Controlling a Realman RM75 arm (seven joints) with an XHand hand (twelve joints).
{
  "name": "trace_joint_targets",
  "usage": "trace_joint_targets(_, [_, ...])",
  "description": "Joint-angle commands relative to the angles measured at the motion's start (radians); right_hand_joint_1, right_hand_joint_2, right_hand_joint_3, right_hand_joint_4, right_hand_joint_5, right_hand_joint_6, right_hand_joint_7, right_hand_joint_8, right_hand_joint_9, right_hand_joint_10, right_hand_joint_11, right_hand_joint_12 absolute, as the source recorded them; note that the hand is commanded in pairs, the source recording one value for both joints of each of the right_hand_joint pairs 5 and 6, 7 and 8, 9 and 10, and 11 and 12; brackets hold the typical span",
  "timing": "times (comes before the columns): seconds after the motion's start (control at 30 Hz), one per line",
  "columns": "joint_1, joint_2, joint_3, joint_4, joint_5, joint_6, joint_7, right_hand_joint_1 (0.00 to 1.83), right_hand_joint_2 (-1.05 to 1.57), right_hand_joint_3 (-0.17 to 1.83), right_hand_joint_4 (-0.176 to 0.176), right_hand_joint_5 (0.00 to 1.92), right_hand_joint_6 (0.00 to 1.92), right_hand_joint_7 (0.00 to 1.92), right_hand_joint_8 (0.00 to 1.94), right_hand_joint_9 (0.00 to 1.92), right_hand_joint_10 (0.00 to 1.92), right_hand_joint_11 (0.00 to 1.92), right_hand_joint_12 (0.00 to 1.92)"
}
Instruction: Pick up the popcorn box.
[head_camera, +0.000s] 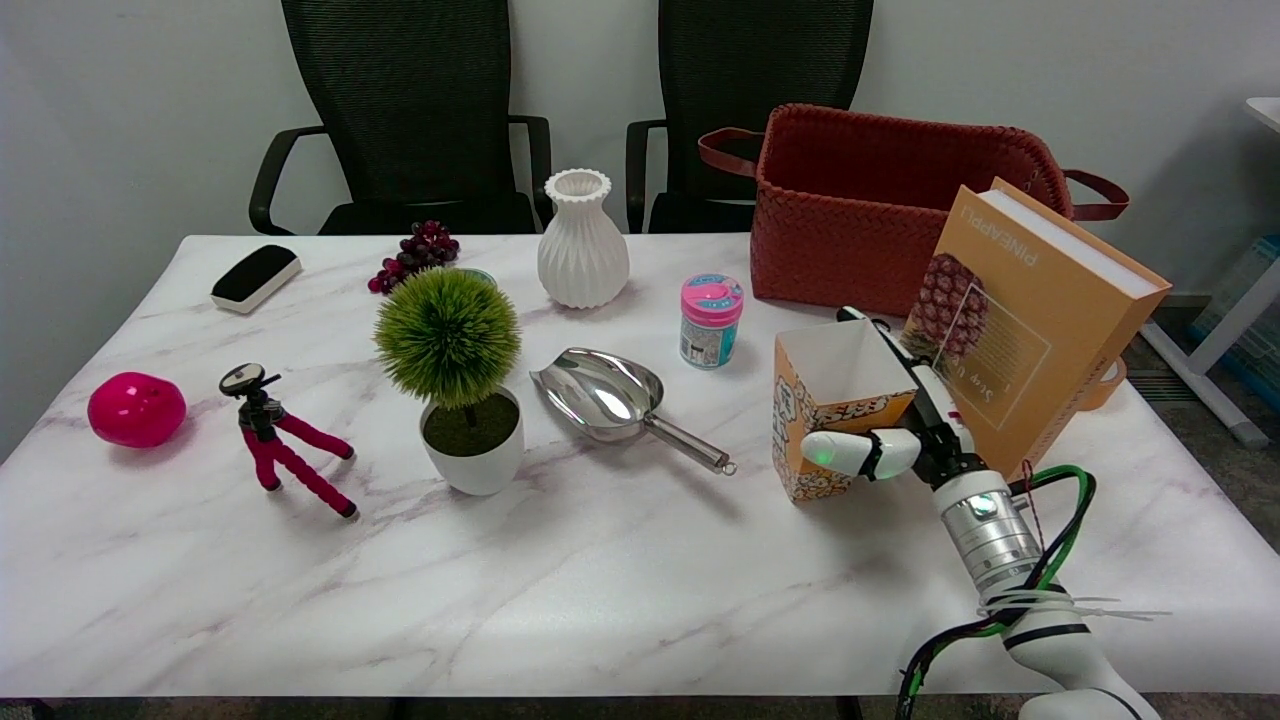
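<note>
Popcorn box (822, 420) stands on the desk (560, 580), right hand (900, 430) at its 3 o'clock side, thumb and fingers clasping it; lifting remains.

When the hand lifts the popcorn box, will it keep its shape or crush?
The popcorn box looks like thin, empty, open-topped card, so probably light and easily squeezed. The right hand wraps its near side; a firm grip may dent the walls.

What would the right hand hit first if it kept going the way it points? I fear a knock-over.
The right hand seems to be at the popcorn box already; beyond, likely the red basket, depth unclear.
</note>
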Motion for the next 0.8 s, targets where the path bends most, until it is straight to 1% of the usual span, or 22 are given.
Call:
trace_joint_targets(0.03, [0.013, 0.004, -0.002, -0.014, 0.002, -0.007, 0.007, 1.01, -0.12, 0.42, 0.0, 0.29, 0.29, 0.54, 0.54, 0.12, 0.12, 0.41, 0.41])
trace_joint_targets(0.17, [0.014, 0.004, -0.002, -0.016, 0.004, -0.009, 0.007, 1.02, -0.12, 0.42, 0.0, 0.35, 0.35, 0.6, 0.6, 0.16, 0.16, 0.46, 0.46])
trace_joint_targets(0.37, [0.018, 0.004, -0.002, -0.016, 0.007, -0.01, 0.007, 1.04, -0.1, 0.43, 0.0, 0.38, 0.38, 0.62, 0.62, 0.18, 0.18, 0.49, 0.49])
trace_joint_targets(0.4, [0.018, 0.004, -0.002, -0.016, 0.007, -0.011, 0.007, 1.06, -0.04, 0.51, 0.0, 0.47, 0.47, 0.65, 0.65, 0.21, 0.21, 0.52, 0.52])
trace_joint_targets(0.43, [0.02, 0.004, -0.002, -0.016, 0.007, -0.012, 0.007, 1.07, -0.01, 0.52, 0.0, 0.51, 0.51, 0.66, 0.66, 0.22, 0.22, 0.54, 0.54])
trace_joint_targets(0.53, [0.021, 0.004, -0.002, -0.016, 0.008, -0.02, 0.009, 1.08, 0.07, 0.52, 0.0, 0.58, 0.58, 0.71, 0.71, 0.27, 0.27, 0.61, 0.61])
trace_joint_targets(0.67, [0.025, 0.004, -0.002, -0.018, 0.009, -0.02, 0.009, 1.13, 0.19, 0.53, 0.0, 0.7, 0.7, 0.9, 0.9, 0.37, 0.37, 0.8, 0.8])
trace_joint_targets(0.7, [0.025, 0.004, -0.002, -0.018, 0.009, -0.02, 0.009, 1.15, 0.21, 0.53, 0.0, 0.72, 0.72, 0.93, 0.93, 0.39, 0.39, 0.84, 0.84])
trace_joint_targets(0.8, [0.029, 0.004, -0.002, -0.017, 0.009, -0.024, 0.009, 1.16, 0.23, 0.6, 0.0, 0.78, 0.78, 1.0, 1.0, 0.43, 0.43, 0.92, 0.92])
